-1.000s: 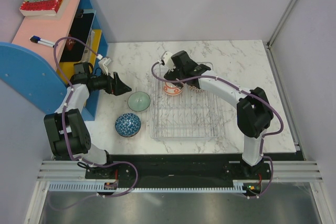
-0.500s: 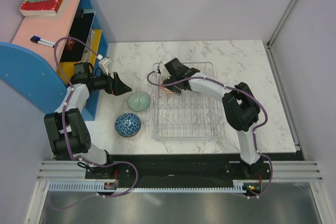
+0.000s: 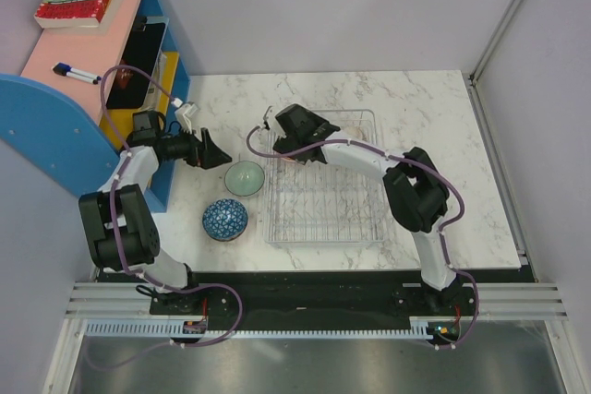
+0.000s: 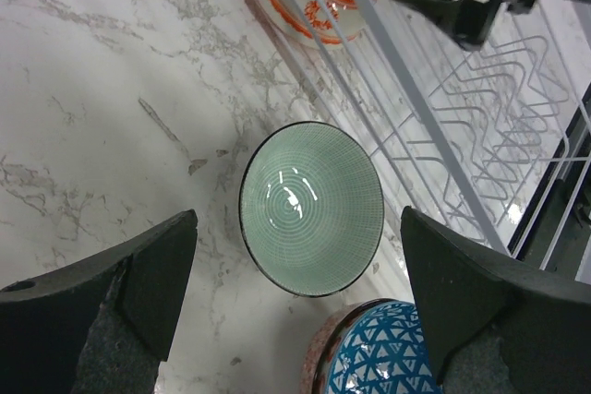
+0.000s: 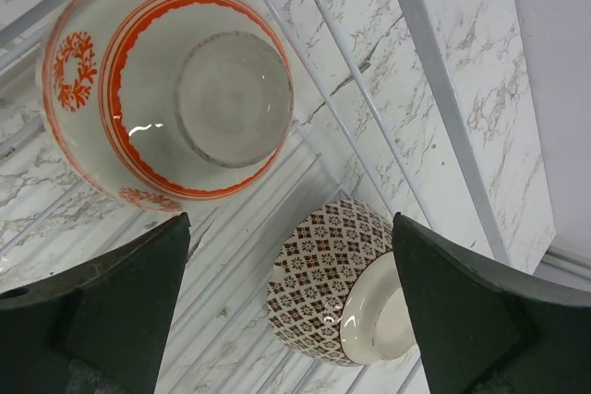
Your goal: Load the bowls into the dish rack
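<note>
**Overhead and wrist views, bowl loading.** The dish rack [image 3: 325, 240], a silver wire basket, stands on the marble table [image 3: 416, 108], right of centre and ahead of the right arm's base.

Two bowls lie inside the dish rack at its far-left corner.
- The orange-patterned white bowl [image 5: 175, 89] has its base turned toward the right wrist camera.
- Just beside it, the brown-patterned bowl [image 5: 323, 274] is tilted on its side, so that its cream base shows.

The right gripper [image 5: 286, 228] hangs over this corner with its fingers spread wide and nothing between them. The orange-patterned white bowl lies just beyond the fingertips, toward the left finger, and the brown-patterned bowl lies toward the right finger. Neither bowl is touched.

Two bowls rest on the table outside the rack.
- The green bowl [image 4: 311, 207] sits upright just beside the rack's left rim.
- The blue-patterned bowl [image 4: 383, 352] sits near the green bowl, closer to the arm bases.

The left gripper [image 4: 297, 219] hovers left of the rack with its fingers wide apart and empty. In its wrist view the green bowl is centred between the two fingers and below them, clear of both. The rack's left rim runs diagonally past the right finger, and the blue-patterned bowl appears at the lower edge. In the overhead view this gripper points toward the green bowl from the left, near it but apart.
</note>
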Robot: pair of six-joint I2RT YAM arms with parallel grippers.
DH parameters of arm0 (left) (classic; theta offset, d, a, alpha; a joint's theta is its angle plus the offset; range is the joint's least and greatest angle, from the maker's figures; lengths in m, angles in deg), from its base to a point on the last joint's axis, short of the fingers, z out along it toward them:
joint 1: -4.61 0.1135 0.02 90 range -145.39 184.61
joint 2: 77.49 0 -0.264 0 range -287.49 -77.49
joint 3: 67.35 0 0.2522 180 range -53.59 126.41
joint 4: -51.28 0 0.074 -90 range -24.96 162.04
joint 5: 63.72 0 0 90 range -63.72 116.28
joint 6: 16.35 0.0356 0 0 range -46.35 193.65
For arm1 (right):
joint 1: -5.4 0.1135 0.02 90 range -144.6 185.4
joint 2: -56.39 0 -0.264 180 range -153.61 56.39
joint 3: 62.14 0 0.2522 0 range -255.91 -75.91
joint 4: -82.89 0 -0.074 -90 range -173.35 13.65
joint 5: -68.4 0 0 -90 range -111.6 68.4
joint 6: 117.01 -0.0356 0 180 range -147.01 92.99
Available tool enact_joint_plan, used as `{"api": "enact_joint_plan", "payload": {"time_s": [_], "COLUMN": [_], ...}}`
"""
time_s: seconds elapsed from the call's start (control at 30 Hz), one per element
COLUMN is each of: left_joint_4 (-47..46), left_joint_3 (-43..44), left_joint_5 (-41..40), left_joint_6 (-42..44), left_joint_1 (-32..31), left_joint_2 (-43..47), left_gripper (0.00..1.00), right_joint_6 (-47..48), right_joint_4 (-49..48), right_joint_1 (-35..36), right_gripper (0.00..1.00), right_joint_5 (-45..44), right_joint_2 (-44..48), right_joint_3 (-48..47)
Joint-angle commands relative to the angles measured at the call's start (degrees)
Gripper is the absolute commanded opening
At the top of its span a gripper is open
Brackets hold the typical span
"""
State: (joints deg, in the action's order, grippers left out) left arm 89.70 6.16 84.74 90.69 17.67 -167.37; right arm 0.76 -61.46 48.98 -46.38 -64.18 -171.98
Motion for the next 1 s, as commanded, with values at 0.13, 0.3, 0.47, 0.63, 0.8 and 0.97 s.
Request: {"api": "enact_joint_plan", "payload": {"time_s": [0.13,0.3,0.47,0.63,0.8,0.97], "left_joint_4": [1.3,1.5,2.2,3.4,4.4,5.0], "left_joint_3": [2.7,1.8,1.7,2.3,3.0,3.4], "left_joint_5": [-9.0,-16.3,-18.8,-21.0,-23.2,-24.2], "left_joint_6": [3.9,5.4,6.0,6.6,7.5,8.0], "left_joint_1": [-2.0,-5.4,-7.3,-8.5,-10.0,-11.1], "left_joint_2": [-6.4,-7.0,-7.4,-9.7,-11.9,-13.6], "left_gripper": [0.95,0.93,0.89,0.74,0.59,0.34], "right_joint_6": [-4.5,-5.8,-6.1,-6.7,-6.9,-7.1], "right_joint_4": [4.2,6.7,7.2,7.2,7.2,7.2], "right_joint_1": [0.4,0.2,-0.2,-0.4,-0.5,-0.5], "right_gripper": [0.97,0.97,0.97,0.97,0.97,0.97], "right_joint_5": [1.1,3.6,4.4,6.9,7.4,8.0], "right_joint_2": [14.1,20.3,24.2,26.4,26.7,27.1], "right_joint_3": [1.4,2.4,2.9,4.5,5.1,5.5]}}
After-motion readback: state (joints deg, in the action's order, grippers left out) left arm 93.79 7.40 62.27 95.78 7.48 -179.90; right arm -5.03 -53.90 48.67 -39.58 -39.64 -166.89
